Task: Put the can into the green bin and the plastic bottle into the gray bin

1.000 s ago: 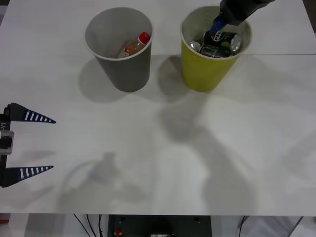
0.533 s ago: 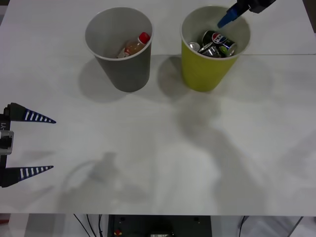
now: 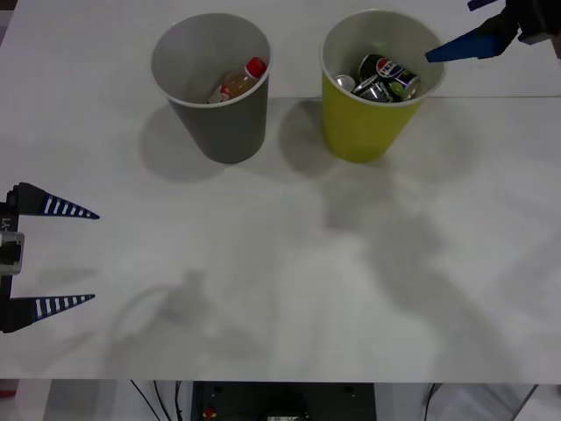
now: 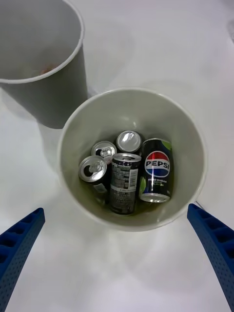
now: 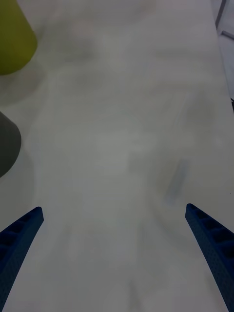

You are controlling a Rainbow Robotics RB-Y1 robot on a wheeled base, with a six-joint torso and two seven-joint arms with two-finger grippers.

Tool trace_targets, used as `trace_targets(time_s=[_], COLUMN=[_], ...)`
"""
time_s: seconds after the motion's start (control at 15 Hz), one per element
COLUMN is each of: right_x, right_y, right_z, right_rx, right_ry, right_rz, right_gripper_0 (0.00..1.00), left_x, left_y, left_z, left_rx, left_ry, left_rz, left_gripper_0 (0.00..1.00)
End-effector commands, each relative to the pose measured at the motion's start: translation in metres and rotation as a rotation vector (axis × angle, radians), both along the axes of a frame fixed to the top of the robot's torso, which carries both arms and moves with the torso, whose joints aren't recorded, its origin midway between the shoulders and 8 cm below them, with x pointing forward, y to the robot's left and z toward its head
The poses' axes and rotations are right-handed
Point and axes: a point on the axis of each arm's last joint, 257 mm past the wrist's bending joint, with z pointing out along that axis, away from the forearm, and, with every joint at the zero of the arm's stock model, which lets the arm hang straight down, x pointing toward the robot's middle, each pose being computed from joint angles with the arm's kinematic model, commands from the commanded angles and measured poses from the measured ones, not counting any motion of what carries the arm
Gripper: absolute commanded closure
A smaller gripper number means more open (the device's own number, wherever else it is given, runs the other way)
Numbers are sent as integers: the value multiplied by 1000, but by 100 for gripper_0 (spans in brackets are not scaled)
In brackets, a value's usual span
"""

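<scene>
White table [image 3: 280, 289] fills most of the front view, with two large tapered bins standing upright near its far edge. On the left stands the gray bin [image 3: 219, 114], and just beside it, apart by a narrow gap, stands the green bin [image 3: 364, 132]. Inside the gray bin the plastic bottle [image 3: 238, 82] leans against the wall with its red cap uppermost. Inside the green bin, seen from above in the right wrist view, lies a cluster of cans: the can [image 4: 155, 169] with the round red-white-blue logo lies against the wall, touching a dark can [image 4: 123, 183] next to it, and three silver-topped cans [image 4: 111, 151] crowd beside that one. Above and to the right of the green bin hangs the right gripper [image 4: 117, 253], its blue fingers spread wide and holding nothing. At the near left edge of the table sits the left gripper [image 3: 53, 256], fingers likewise well apart and empty.
</scene>
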Motion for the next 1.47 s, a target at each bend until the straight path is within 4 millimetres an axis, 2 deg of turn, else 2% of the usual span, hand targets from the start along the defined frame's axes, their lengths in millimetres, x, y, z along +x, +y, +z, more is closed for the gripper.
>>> trace_targets(time_s=[0.07,0.4,0.8,1.13,1.47], right_x=[-26,-82,-151,-187,-222], right_y=[-10,-31,-46,-46,-41], right_z=[-11,-51,-123,-159,-186], right_rx=[-31,-112,-230,-247,-238], right_ry=[-35,-80,-58,-79,-61], right_rz=[70,214,381,453,453], right_gripper_0=[0,0,0,0,0], left_x=[0,0,0,0,0], left_y=[0,0,0,0,0], left_z=[0,0,0,0,0], left_rx=[0,0,0,0,0], left_ry=[0,0,0,0,0], left_rz=[0,0,0,0,0], left_gripper_0=[0,0,0,0,0])
